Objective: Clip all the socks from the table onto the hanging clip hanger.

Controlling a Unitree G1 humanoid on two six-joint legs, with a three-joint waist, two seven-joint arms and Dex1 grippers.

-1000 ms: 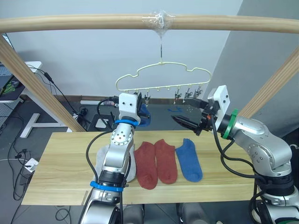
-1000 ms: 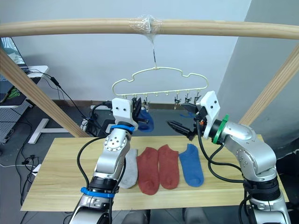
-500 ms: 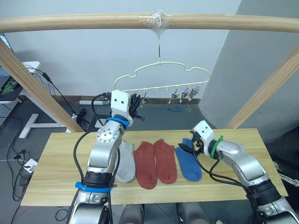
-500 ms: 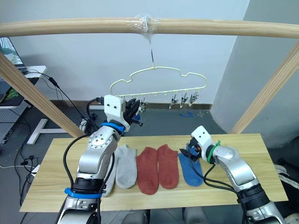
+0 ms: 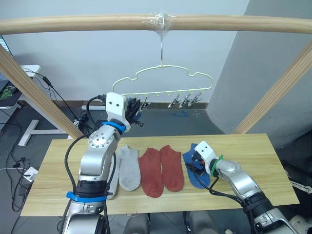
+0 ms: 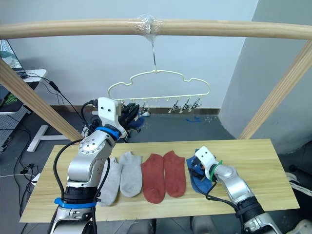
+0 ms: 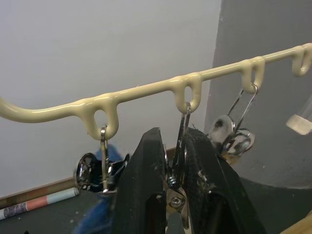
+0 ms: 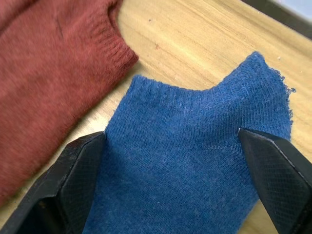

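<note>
Overhead runs a round wooden pole [image 5: 73, 23]; from it hangs the clip hanger [image 5: 163, 80], above the far edge of the table [image 5: 263, 165]. On the planks lie five socks in a row: two grey [image 6: 122, 175], two rust red [image 5: 160, 168], one blue sock [image 5: 194, 168] at the right end.

Left gripper [image 7: 171, 146] — raised at the hanger's left end, fingers nearly together, pinching the shank of one clip [image 7: 181, 141]. A scrap of blue fabric [image 7: 105, 214] hangs behind the neighbouring clip.

Right gripper [image 8: 170, 165] — down on the blue sock's cuff, fingers spread wide, one at each side, nothing gripped.

Step in hand, I judge: pick up the blue sock. I'd close near the cuff edge, pinch one layer cleanly, keep clear of the red sock just beside it, lift straight.

Writing or brands: none legible.
</note>
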